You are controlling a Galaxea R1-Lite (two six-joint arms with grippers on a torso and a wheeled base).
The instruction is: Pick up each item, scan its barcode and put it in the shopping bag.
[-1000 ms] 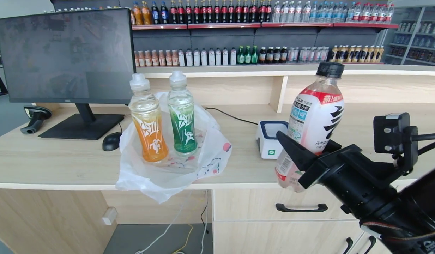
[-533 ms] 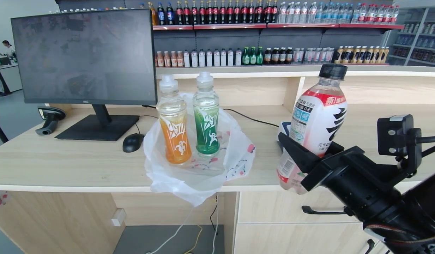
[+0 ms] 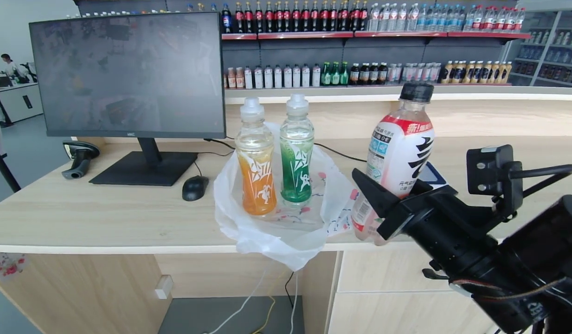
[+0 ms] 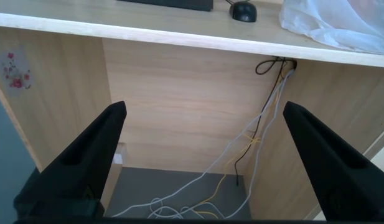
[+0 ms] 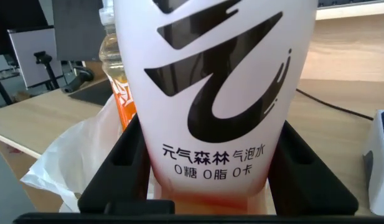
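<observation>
Shop counter (image 3: 81, 213): right gripper (image 3: 397, 195) clamps the upright white bottle (image 3: 399, 148), shopping bag (image 3: 267, 236) just to its left.

On the counter (image 3: 81, 218), the shopping bag (image 3: 286, 246) lies right of the mouse (image 3: 195, 188), the monitor (image 3: 128, 74) behind the mouse

Head camera looks forward and down over the counter (image 3: 105, 218), with the right gripper (image 3: 397, 197) near in front. Right wrist camera sits close behind its pincer, tight on the gripped bottle (image 5: 213, 93); left wrist camera looks past the left gripper (image 4: 204, 112) from just above counter height. All three share the shopping bag (image 3: 276, 232) beyond the pincers.
</observation>
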